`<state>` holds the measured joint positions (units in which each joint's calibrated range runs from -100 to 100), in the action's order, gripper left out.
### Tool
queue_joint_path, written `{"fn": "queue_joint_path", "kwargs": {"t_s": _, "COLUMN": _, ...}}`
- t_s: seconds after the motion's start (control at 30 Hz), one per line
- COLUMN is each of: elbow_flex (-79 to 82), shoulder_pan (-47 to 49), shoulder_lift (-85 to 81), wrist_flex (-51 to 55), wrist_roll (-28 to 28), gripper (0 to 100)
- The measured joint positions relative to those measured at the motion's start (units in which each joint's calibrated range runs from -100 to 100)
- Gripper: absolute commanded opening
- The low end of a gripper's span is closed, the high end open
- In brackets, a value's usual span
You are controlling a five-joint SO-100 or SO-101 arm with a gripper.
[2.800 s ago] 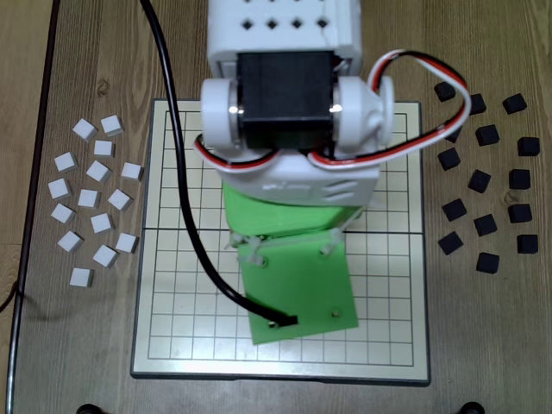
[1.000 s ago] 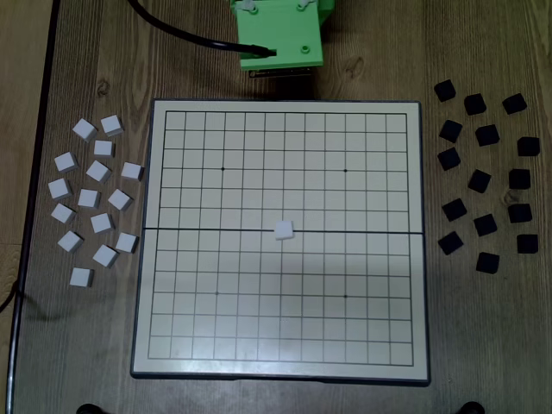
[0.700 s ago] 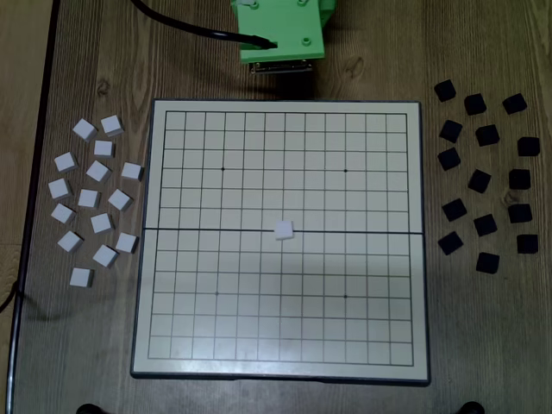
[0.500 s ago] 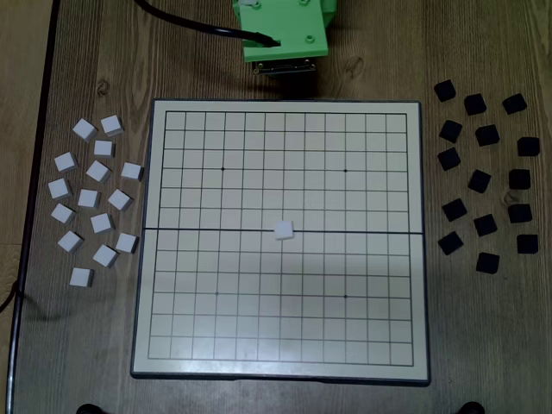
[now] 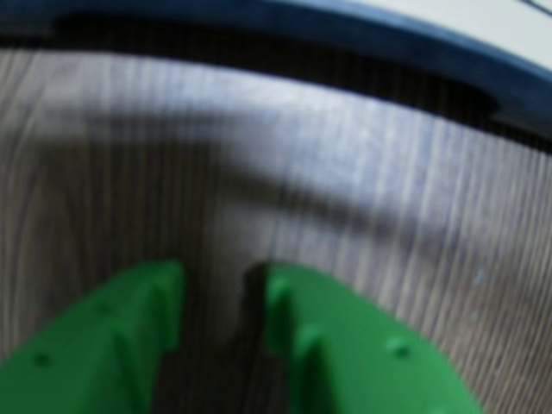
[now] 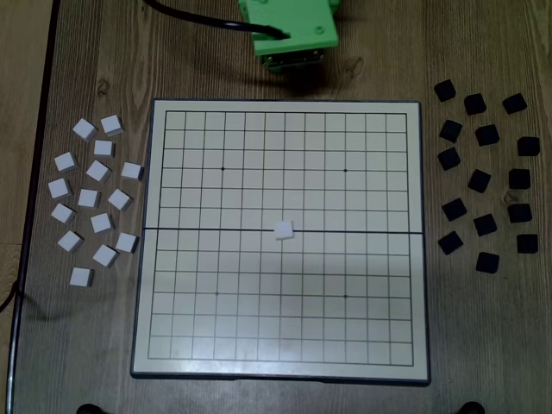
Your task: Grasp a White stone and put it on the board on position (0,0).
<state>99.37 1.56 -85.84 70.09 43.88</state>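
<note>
The wood-grain worktop (image 6: 483, 345) carries the large square off-white game board (image 6: 190, 328) with its thin black grid and dark rim, unmoved since the earlier frames. The green plastic arm (image 6: 289, 26), which hung low over the board's middle a few seconds ago, has drawn back beyond the board's top edge in the fixed view. Its two green fingers (image 5: 147, 319) are nearly together with a narrow gap, holding nothing, above bare worktop. The small white square stone (image 6: 284, 229) rests on the thick dark seam line (image 6: 190, 228) at the board's centre, apart from the loose white blocks (image 6: 90, 198) on the left and the black blocks (image 6: 487, 172) on the right.
</note>
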Motion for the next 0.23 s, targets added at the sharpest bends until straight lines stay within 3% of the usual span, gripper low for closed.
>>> {"fn": "queue_joint_path", "kwargs": {"t_s": 0.23, "elbow_flex": 0.0, "shoulder_pan": 1.73, "shoulder_lift": -3.38, "wrist_flex": 1.11, "wrist_roll": 0.34, "gripper": 7}}
